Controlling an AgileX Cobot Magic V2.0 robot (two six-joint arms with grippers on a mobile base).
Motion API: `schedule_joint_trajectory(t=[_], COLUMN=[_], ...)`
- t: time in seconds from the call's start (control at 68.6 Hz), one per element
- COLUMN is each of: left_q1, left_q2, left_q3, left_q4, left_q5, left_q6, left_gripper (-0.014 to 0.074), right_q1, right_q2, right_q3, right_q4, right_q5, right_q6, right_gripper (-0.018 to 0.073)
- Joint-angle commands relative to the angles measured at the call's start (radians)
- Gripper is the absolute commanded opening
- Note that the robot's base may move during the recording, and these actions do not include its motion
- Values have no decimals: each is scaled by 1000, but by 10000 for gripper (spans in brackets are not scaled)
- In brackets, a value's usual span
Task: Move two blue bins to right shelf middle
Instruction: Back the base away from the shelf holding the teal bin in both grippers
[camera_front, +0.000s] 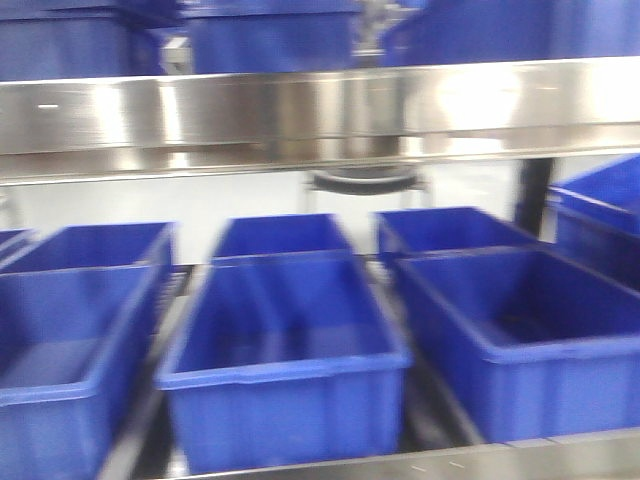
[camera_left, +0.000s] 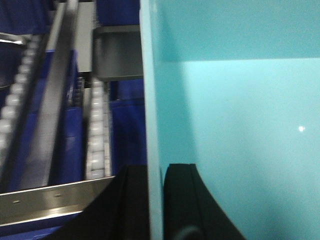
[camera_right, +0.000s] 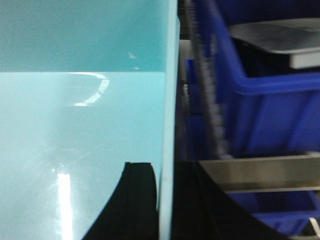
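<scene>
A pale sky-blue bin (camera_left: 240, 115) fills the right of the left wrist view. My left gripper (camera_left: 154, 200) is shut on its left wall, one black finger (camera_left: 182, 200) inside and one outside. In the right wrist view a pale blue bin (camera_right: 80, 125) fills the left, and my right gripper (camera_right: 167, 200) is shut on its right wall. I cannot tell from these views whether this is one bin or two. The front view shows neither the pale bin nor the grippers. The shelf's wide shiny steel front rail (camera_front: 320, 110) crosses the top of the front view.
Several dark blue bins (camera_front: 285, 350) stand in rows on the rack level below the rail, more above it. Roller tracks (camera_left: 97, 130) and a steel rail (camera_left: 50, 200) lie left of the left gripper. A dark blue bin (camera_right: 265, 100) and rail (camera_right: 265, 172) lie right of the right gripper.
</scene>
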Motion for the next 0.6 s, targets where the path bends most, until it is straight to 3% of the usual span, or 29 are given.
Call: schedule_joint_trajectory(t=[0.0, 0.583], left_q1=[-3, -3], left_q2=[-23, -23], left_q3=[-16, -16], left_q4=[2, 2], left_q5=[-72, -72], left_q6=[0, 0], left_gripper=[-111, -111], right_q1=[1, 1], right_q2=[-20, -20], right_q3=[-21, -21], right_q4=[5, 5], right_q5=[-86, -86], right_q6=[-2, -2], right_gripper=[-162, -162])
